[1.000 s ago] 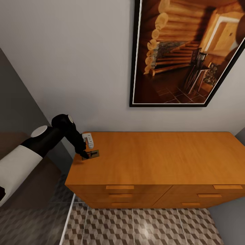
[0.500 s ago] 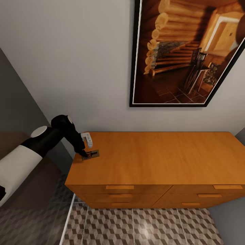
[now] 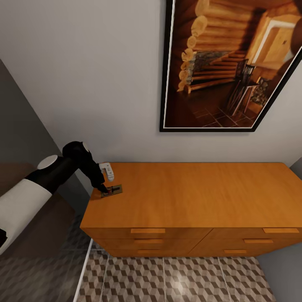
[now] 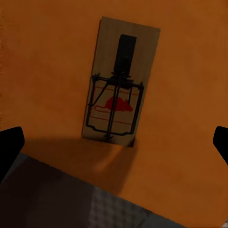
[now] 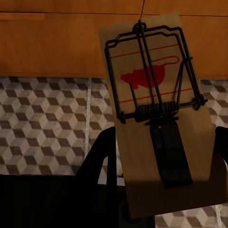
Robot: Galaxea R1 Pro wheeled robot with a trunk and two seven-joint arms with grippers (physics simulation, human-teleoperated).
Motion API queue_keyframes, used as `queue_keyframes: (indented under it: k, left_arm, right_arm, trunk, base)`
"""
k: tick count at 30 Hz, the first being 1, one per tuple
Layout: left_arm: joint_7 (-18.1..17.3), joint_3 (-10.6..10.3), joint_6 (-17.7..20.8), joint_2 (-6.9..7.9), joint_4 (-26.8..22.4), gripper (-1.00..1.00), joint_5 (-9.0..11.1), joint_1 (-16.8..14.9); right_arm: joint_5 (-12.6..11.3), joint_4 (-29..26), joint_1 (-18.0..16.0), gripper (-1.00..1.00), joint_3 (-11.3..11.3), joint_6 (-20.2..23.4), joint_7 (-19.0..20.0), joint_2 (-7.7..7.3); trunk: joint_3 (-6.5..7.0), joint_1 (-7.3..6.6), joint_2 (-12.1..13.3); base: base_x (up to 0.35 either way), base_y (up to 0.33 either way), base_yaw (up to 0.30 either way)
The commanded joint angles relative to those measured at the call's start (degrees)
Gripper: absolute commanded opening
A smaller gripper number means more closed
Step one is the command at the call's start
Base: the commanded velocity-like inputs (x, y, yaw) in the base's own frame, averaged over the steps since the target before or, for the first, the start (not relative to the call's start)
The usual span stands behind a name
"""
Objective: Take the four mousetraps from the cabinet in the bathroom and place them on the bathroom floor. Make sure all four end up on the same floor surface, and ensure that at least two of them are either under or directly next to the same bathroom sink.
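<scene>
One mousetrap [image 3: 112,191], a tan board with dark wire and a red mark, lies flat at the near left corner of the cabinet [image 3: 197,197] top. My left gripper [image 3: 103,191] hovers right over it, open. In the left wrist view the mousetrap [image 4: 121,83] lies just beyond my spread black fingertips [image 4: 9,148], untouched, close to the cabinet's edge. My right gripper [image 5: 161,159] is shut on a second mousetrap [image 5: 156,104], held in the air above the cube-patterned floor [image 5: 47,123] in front of the cabinet's drawers [image 5: 47,42]. The sink is out of view.
A large framed painting [image 3: 235,63] hangs on the grey wall above the cabinet. A dark brown block [image 3: 25,180] stands left of the cabinet beneath my left arm. Patterned floor tiles [image 3: 167,277] run along the cabinet's front.
My left gripper has edged slightly to the left, uncovering more of the mousetrap on the cabinet top. The trap itself has not moved.
</scene>
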Motion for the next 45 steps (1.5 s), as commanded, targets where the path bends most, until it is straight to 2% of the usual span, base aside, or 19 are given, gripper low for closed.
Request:
queue_keyframes:
  k: [1, 45]
  left_arm:
    - [-0.4, -0.1, 0.6, 0.05, -0.1, 1.00, -0.4, -0.1]
    - [-0.4, -0.2, -0.5, 0.30, -0.1, 1.00, -0.5, 0.0]
  right_arm:
    - [-0.6, 0.0, 0.0, -1.00, 0.5, -0.2, 0.0, 0.03]
    - [-0.5, 0.0, 0.0, -1.00, 0.5, -0.2, -0.1, 0.01]
  trunk:
    - [-0.10, 0.03, -0.1]
    - [-0.10, 0.03, -0.1]
  base:
    - [0.000, 0.000, 0.000]
    - [0.000, 0.000, 0.000]
